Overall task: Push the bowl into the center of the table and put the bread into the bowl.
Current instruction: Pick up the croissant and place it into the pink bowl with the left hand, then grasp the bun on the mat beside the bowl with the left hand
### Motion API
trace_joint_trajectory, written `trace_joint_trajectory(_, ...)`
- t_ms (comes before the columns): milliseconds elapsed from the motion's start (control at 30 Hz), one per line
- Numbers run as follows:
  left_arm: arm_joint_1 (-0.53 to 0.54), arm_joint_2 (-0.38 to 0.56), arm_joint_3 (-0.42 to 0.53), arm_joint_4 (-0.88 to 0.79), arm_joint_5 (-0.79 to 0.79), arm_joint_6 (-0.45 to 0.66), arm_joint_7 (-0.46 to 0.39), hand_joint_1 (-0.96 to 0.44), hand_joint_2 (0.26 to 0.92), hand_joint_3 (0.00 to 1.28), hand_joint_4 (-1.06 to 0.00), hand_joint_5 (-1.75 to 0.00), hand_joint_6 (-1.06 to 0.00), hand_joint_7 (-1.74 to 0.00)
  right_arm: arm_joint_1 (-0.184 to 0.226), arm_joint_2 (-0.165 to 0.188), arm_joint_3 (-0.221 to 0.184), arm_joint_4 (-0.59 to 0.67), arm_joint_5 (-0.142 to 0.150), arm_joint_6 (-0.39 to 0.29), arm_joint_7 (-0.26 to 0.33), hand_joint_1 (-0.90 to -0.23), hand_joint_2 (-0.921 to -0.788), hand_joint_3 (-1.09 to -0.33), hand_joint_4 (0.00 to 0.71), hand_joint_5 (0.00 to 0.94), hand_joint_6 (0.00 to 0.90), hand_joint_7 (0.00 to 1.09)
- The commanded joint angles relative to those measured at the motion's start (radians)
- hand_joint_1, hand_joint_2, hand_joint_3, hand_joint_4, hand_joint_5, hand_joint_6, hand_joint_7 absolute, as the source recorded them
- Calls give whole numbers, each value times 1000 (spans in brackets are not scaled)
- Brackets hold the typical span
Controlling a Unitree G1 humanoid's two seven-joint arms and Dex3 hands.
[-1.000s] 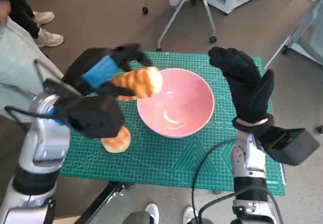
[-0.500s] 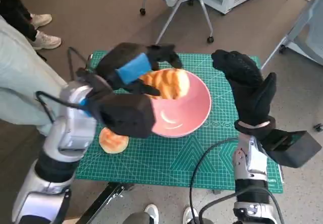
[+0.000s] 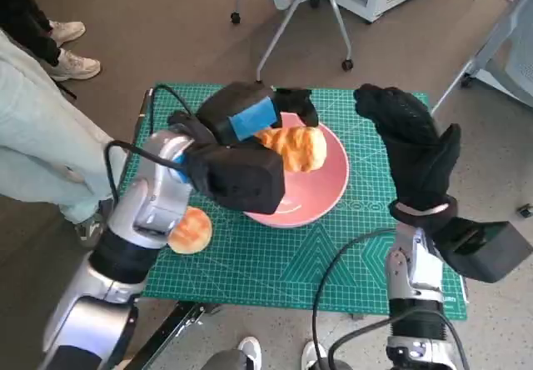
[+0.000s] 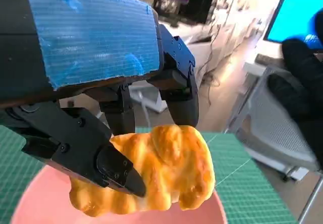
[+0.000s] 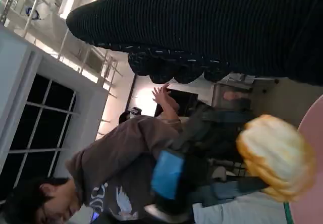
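Left robot hand has carried bread over bowl, seemingly untouching.

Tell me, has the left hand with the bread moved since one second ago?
Yes. The left hand has carried the bread rightward, from beside the pink bowl's left rim to above its inside.
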Motion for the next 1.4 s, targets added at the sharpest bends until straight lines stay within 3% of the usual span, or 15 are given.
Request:
trace_joint_trajectory(33,12,-6,-20,-21,37,45,-11,26,847,61,-430,-269,-452,-196,27,-6,-2,0,-8,14,-14,-688,-921,-739,244,1,80,574)
trace_joint_trajectory(133,23,0,-28,-45,54,71,-28,-98,834,38,-328,-71,-413,-57,28,-6,-1,0,-9,14,-18,-689,-921,-739,243,1,80,572)
trace_joint_trajectory(433,88,56,5,-138,28,29,-59,-260,829,15,-212,-3,-350,-2,32,0,6,-5,-14,15,-27,-689,-921,-739,244,1,84,568)
trace_joint_trajectory(767,221,145,116,-312,-49,-36,-78,-275,828,6,-212,-5,-357,-7,34,1,12,-9,-8,24,-27,-682,-921,-740,243,1,88,565)
trace_joint_trajectory(1067,404,258,277,-476,-114,-86,-78,-282,819,0,-224,-6,-378,-15,38,3,16,-13,-9,26,-27,-669,-921,-743,242,0,90,562)
trace_joint_trajectory(1400,564,349,400,-613,-113,-29,-114,-298,808,0,-229,-4,-390,-15,32,4,19,-10,-10,31,-28,-681,-921,-740,244,1,93,558)
